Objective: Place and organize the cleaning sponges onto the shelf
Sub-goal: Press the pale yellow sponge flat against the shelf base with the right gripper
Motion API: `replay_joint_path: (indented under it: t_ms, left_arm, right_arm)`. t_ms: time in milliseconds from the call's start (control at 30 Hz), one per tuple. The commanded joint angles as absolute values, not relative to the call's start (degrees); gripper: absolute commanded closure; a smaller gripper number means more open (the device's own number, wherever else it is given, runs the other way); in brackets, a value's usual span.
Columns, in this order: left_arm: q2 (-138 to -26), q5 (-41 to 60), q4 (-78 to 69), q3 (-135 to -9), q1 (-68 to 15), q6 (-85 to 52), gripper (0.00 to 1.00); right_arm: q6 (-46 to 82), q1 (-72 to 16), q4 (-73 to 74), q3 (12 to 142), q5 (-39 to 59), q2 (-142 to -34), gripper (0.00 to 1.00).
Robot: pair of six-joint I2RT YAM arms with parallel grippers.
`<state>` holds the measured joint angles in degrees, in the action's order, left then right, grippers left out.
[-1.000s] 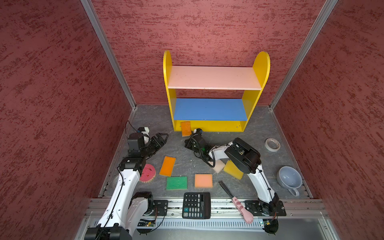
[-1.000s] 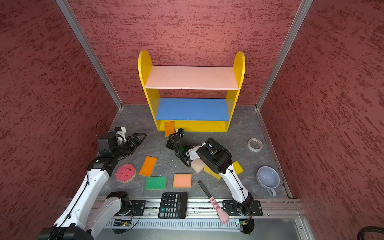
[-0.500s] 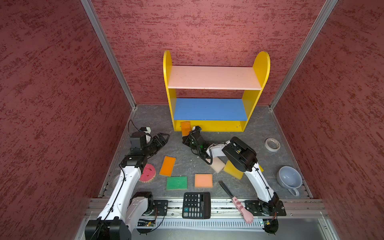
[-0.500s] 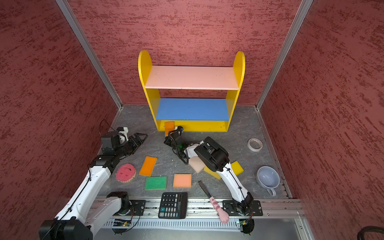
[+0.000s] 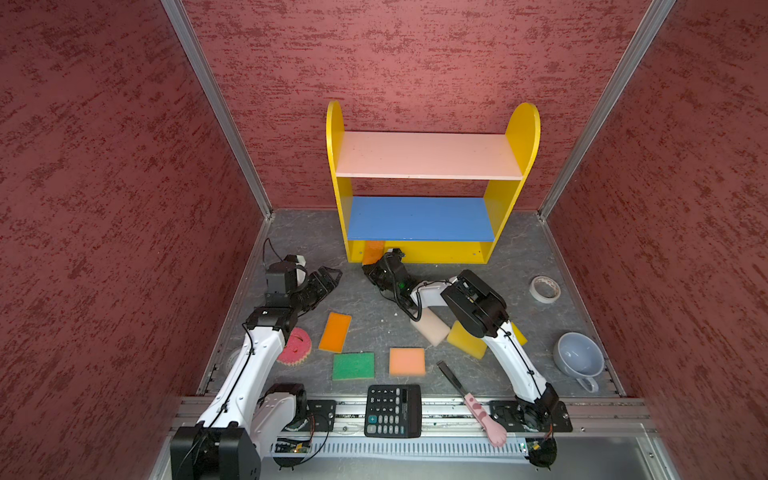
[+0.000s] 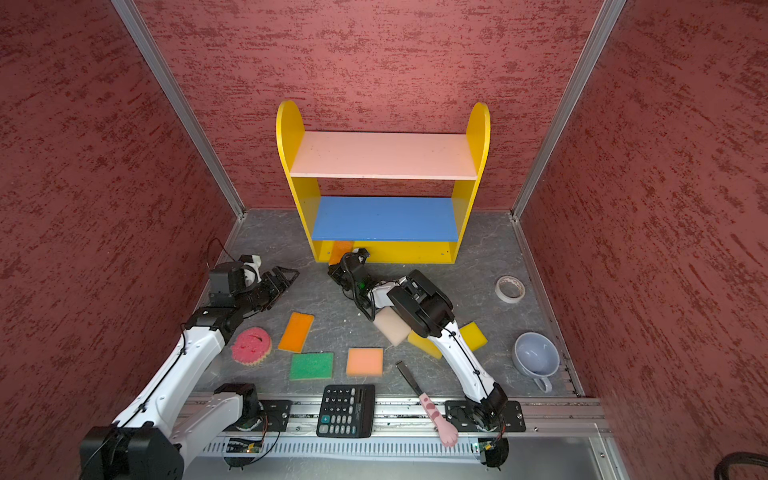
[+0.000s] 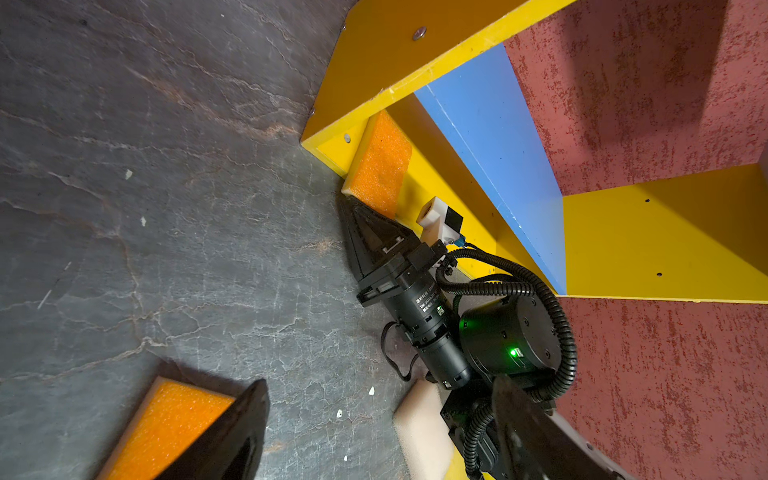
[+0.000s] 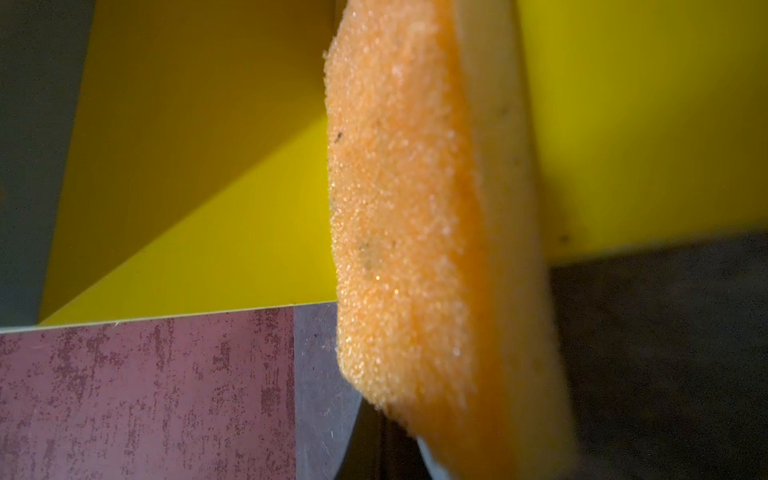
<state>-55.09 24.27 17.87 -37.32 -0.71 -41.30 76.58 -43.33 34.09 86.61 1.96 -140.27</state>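
orange sponge [image 5: 372, 250], pinched at its near end by the right claw [image 5: 374, 265], sits at the front lip of the shelf [image 5: 525, 137]. it is at the left end of the yellow bottom board [image 5: 440, 252], just beside the left side panel [image 5: 336, 158]. it is tilted on edge; whether it rests on the board cannot be told. the left claw [image 5: 333, 277] hangs spread and empty over the worktop [image 5: 519, 266], at the left, near a second orange sponge [image 5: 335, 332].

to do this step well, the sponge likely needs pushing further in under the blue middle board [image 5: 419, 218]. the gap there looks low, so the claw should travel low and level. laying the sponge flat against the side panel would save room for the others. foam gives, so a slow release should stop it springing back over the lip.

the worktop is dark grey, stone-patterned and flat, boxed in by red textured walls. lying loose on it are a round pink sponge [image 5: 296, 347], a green sponge [image 5: 353, 365], a peach sponge [image 5: 407, 361], a cream sponge [image 5: 432, 326] and a yellow sponge [image 5: 465, 343]. the last two are partly under the right arm. a black calculator [image 5: 392, 410] and a pink-handled brush [image 5: 473, 399] lie at the near edge. a grey cup [image 5: 579, 357] and a tape roll [image 5: 545, 289] sit at the right. the pink top board [image 5: 428, 156] and the blue board carry nothing.
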Motion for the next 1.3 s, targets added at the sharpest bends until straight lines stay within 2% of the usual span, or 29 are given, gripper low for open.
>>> replay_joint_path:
  t_ms: [0, 533, 1267]
  left_arm:
    - [-55.2, 23.8, 16.2, -38.5, -1.1, -40.5, 0.16]
    - [-55.7, 23.9, 16.6, -38.9, -1.2, -39.9, 0.16]
    - [-54.9, 23.6, 17.1, -37.9, -1.3, -40.1, 0.16]
  right_arm:
    - [81.2, -42.8, 27.6, 85.5, 0.7, -143.8, 1.00]
    - [80.8, -41.3, 30.1, 77.3, -4.7, -138.7, 1.00]
    - [82.9, -39.7, 32.4, 79.5, -4.4, -141.3, 1.00]
